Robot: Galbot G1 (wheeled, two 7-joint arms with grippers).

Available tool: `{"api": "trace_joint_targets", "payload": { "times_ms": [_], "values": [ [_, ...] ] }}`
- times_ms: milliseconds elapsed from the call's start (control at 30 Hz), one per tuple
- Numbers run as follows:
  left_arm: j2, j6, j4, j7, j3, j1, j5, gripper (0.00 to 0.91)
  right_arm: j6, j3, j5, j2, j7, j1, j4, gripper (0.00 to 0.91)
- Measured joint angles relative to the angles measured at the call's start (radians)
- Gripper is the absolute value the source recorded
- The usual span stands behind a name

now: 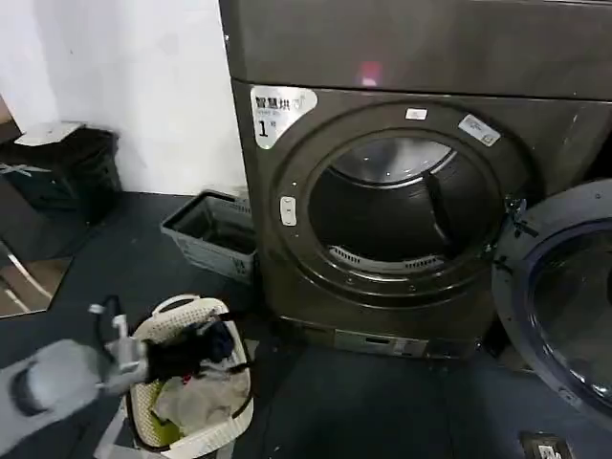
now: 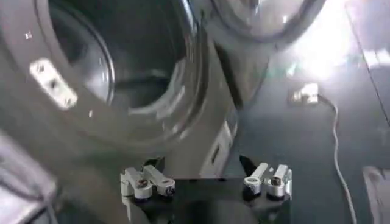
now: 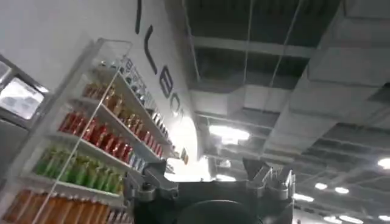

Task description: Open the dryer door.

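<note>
Gaping dryer door [image 1: 564, 306], grey-rimmed

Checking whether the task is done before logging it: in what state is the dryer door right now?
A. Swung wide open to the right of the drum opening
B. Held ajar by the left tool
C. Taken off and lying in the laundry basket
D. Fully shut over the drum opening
A: the dryer door hangs swung out on the right of the dryer, leaving the drum opening fully exposed.

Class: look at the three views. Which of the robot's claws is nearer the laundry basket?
Left. The left claw hangs just over the laundry basket, low in front of the dryer. The right claw points up at ceiling and shelves, away from it.
</note>
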Motion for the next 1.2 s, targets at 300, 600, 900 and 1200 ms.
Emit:
{"api": "trace_joint_targets", "payload": {
  "times_ms": [300,600,900,1200],
  "values": [
    [0.177,0.005,0.043,0.008,0.008,0.077,0.133,0.907,0.007,-0.011,-0.011,-0.006,-0.012,0.033,-0.005,0.907],
    [0.233,0.015,0.101,0.059,0.003,0.097,0.206,0.907,0.01,-0.011,-0.009,-0.016,-0.015,0.037,-0.015,0.907],
    [0.249,0.037,0.124,0.064,-0.121,0.196,0.208,0.907,0.015,-0.009,0.005,-0.008,-0.028,0.031,-0.006,0.907],
    [0.25,0.026,0.161,0.079,-0.36,0.442,0.215,0.907,0.011,0.008,0.035,-0.005,-0.03,0.024,0.017,0.907]
  ]
}}
